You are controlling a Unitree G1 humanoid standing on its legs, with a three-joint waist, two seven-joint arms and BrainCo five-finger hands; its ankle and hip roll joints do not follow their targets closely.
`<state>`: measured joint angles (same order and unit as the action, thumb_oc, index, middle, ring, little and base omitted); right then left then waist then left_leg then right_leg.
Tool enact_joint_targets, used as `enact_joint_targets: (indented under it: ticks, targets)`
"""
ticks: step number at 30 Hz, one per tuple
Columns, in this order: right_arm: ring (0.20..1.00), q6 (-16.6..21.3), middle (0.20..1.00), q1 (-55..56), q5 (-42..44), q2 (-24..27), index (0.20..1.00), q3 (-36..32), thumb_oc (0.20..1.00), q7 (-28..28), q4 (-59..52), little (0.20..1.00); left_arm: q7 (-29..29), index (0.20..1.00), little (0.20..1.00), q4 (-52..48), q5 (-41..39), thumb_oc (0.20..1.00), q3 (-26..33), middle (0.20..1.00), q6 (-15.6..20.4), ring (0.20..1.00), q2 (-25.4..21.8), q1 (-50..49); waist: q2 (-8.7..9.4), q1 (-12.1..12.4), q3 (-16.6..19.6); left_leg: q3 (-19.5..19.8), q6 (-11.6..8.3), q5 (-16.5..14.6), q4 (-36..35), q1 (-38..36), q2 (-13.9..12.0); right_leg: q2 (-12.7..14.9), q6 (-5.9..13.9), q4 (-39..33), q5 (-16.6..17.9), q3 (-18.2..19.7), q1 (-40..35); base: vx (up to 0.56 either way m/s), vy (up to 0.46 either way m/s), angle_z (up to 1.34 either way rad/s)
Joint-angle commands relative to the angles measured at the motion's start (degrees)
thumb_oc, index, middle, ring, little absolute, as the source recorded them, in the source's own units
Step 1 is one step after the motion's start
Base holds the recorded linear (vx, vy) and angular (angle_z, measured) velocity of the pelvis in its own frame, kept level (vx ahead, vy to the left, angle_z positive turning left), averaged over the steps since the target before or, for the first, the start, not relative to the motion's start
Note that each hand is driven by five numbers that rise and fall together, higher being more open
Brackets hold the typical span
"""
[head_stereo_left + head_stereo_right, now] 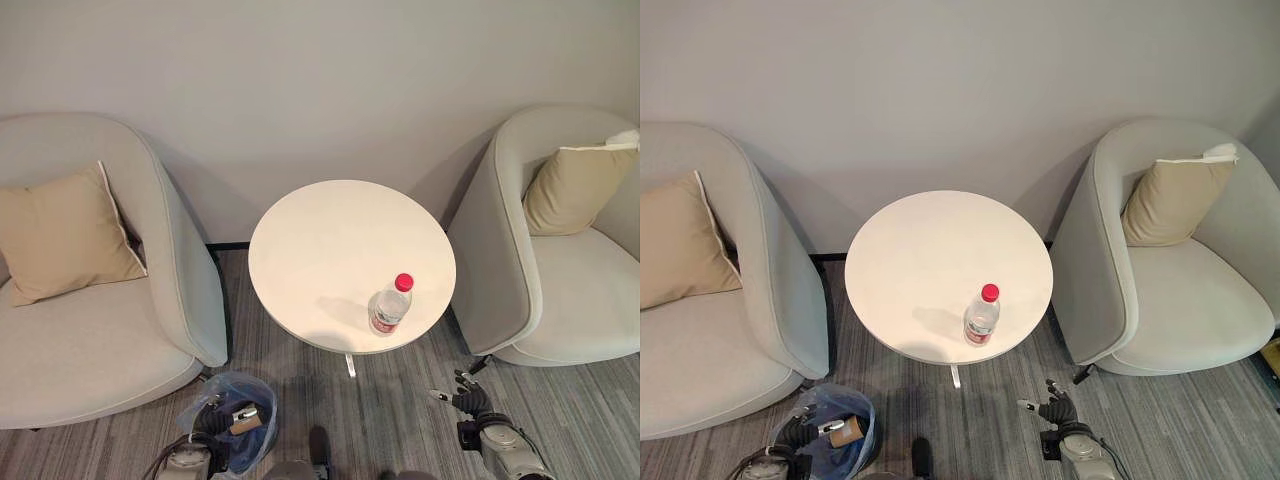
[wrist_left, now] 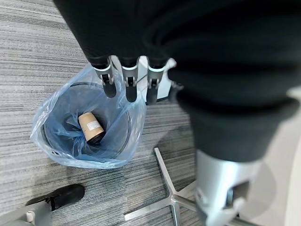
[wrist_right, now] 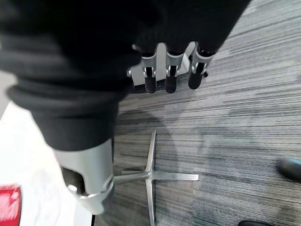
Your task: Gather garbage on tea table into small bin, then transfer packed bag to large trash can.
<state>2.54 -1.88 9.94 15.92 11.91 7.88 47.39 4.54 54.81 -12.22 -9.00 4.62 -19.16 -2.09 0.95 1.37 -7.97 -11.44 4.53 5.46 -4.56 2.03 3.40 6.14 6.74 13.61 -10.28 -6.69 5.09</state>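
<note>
Eye views: bottle (image 1: pixel 389 305) upright near the round table's (image 1: pixel 320 250) front edge; bag-lined bin (image 1: pixel 238 410) on the floor beside it.
Left wrist view: brown cup (image 2: pixel 91 128) inside the bin; left robot hand (image 2: pixel 124 77) relaxed, empty, above the rim.
Right wrist view: right robot hand (image 3: pixel 171 70) relaxed, empty, over carpet (image 3: pixel 235 122).

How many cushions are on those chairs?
2. One tan cushion leans in the armchair on the robot's left; the other tan cushion leans against the back of the armchair on its right. None looks hidden.
</note>
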Motion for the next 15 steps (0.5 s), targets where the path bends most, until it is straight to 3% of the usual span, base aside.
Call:
enact_joint_targets:
  ticks: [1, 10, 15]
  targets:
    - [1.000, 1.57, 1.000, -1.72, -3.24, 4.25, 1.000, 0.59, 1.000, 0.27, -3.55, 1.000, 0.89, 1.000, 1.000, -0.97, 2.22, 1.000, 0.41, 1.000, 1.57, 1.000, 0.69, 0.26, -0.38, -0.30, -2.13, 4.05, -4.67, -6.07, 4.62, -0.65, -3.19, -1.76, -0.28, -8.28, 6.20, 0.73, -2.83, 0.05, -0.105, 0.32]
    - [1.000, 2.77, 1.000, -1.68, -15.35, 11.24, 1.000, 4.28, 1.000, -0.23, -17.14, 1.000, 0.35, 1.000, 1.000, -1.40, 4.24, 1.000, 0.63, 1.000, 1.39, 1.000, 1.78, -1.28, -0.38, 0.18, -0.50, 5.39, -6.49, -5.71, 4.27, -1.97, -4.49, -2.82, -1.72, -13.74, 5.78, -1.31, -8.22, 0.05, -0.117, 0.13]
    - [1.000, 3.71, 1.000, -1.51, -17.65, 14.15, 1.000, 5.76, 1.000, -2.09, -23.83, 1.000, 0.12, 1.000, 1.000, -2.51, 4.58, 1.000, 0.01, 1.000, 1.53, 1.000, 2.29, -1.42, -0.96, 0.13, -0.46, 6.11, -7.34, -5.01, 3.87, -2.25, -4.91, -3.42, -2.20, -15.25, 5.17, -2.25, -9.72, 0.03, -0.075, 0.13]
